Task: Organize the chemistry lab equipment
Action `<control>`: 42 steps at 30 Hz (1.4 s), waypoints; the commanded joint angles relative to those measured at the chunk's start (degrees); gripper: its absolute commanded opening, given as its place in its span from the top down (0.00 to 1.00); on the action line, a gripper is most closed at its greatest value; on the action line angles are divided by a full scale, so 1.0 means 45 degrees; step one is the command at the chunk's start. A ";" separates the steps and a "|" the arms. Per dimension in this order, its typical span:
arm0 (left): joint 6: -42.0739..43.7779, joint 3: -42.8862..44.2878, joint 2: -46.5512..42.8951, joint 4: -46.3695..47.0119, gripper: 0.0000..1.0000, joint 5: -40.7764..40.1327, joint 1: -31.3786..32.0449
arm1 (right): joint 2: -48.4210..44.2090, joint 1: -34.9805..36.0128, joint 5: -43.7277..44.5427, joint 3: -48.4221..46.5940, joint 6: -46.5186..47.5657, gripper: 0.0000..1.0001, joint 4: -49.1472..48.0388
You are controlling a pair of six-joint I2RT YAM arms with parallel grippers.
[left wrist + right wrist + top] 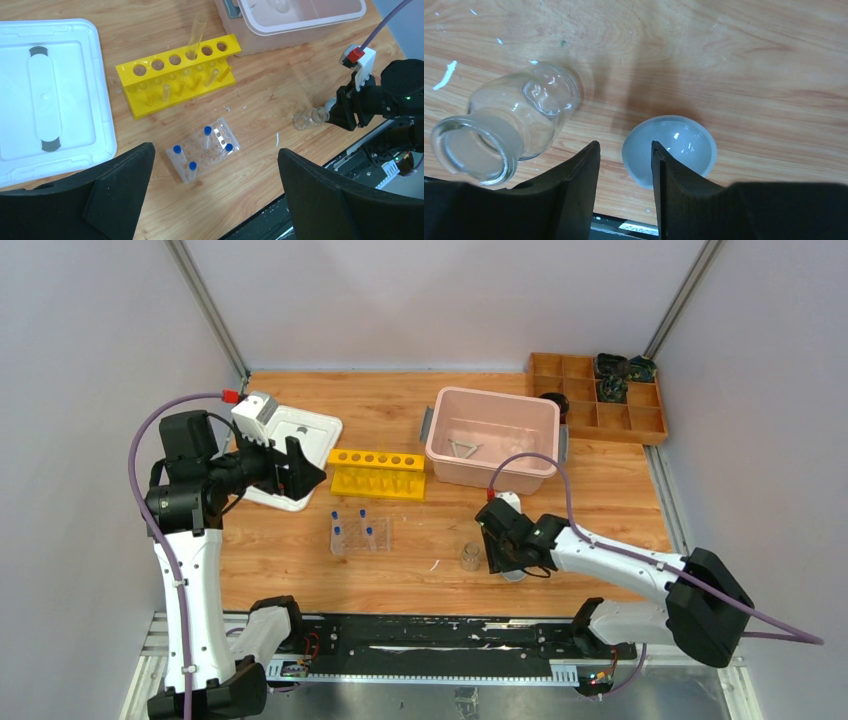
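Far left of the top view: the left end effector (303, 468) hangs above the table (420, 570), its black fingers (120, 185) set wide apart and empty. Beneath it lies a flat white rectangular lid with a grey handle (300, 435).

Left of centre: a yellow plastic rack with a row of round holes (377, 472) holds one clear uncapped tube (196, 31), which leans. In front of it, toward the lower edge, the clear plastic tube rack (352, 543) carries four small clear blue-capped tubes (207, 131), upright and spaced apart.

Centre: a pink rectangular plastic tub (545, 445) stands open, with the white triangle (462, 447) on its floor.

Below the tub: a small clear glass cup (506, 130) sits on the table just left of the small white round dish (679, 145). The right end effector (624, 147) is low over the dish's left rim, its fingers (574, 190) a narrow gap apart. Contact with the dish cannot be told.

Upper right: a brown wooden compartment tray (600, 420) holds dark items in its far cells.
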State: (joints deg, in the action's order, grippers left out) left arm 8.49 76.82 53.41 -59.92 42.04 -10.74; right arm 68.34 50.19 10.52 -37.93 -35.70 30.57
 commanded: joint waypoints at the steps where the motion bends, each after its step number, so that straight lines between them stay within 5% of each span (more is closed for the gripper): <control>1: -0.0082 0.0186 -0.0113 0.0015 0.00 0.0189 0.0006 | 0.0537 0.0433 0.0398 0.0316 -0.0473 0.55 -0.0220; 5: -0.0071 0.0184 -0.0185 0.0015 0.00 0.0131 0.0005 | 0.0841 0.0609 0.0831 0.0491 -0.0528 0.65 -0.0250; 12: -0.0125 0.0216 -0.0153 0.0015 0.00 0.0129 0.0004 | 0.0570 0.0767 0.1375 0.0226 -0.0408 1.00 0.0320; 24: -0.0208 0.0376 -0.0122 0.0015 0.00 0.0198 0.0004 | -0.1308 0.0060 0.2002 -0.5984 0.2385 1.00 0.3920; 35: -0.0172 0.0287 -0.0206 0.0015 0.00 0.0118 0.0004 | 0.4371 -0.4505 -0.0272 -1.2617 0.5069 1.00 0.3838; 42: -0.0051 0.0266 -0.0166 0.0017 0.00 0.0032 0.0005 | 0.7854 -0.5636 -0.1287 -1.3985 0.5124 1.00 0.3869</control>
State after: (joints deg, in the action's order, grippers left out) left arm 8.14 76.84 53.08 -59.92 41.95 -10.74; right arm 98.94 27.09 8.38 -98.54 -14.57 45.58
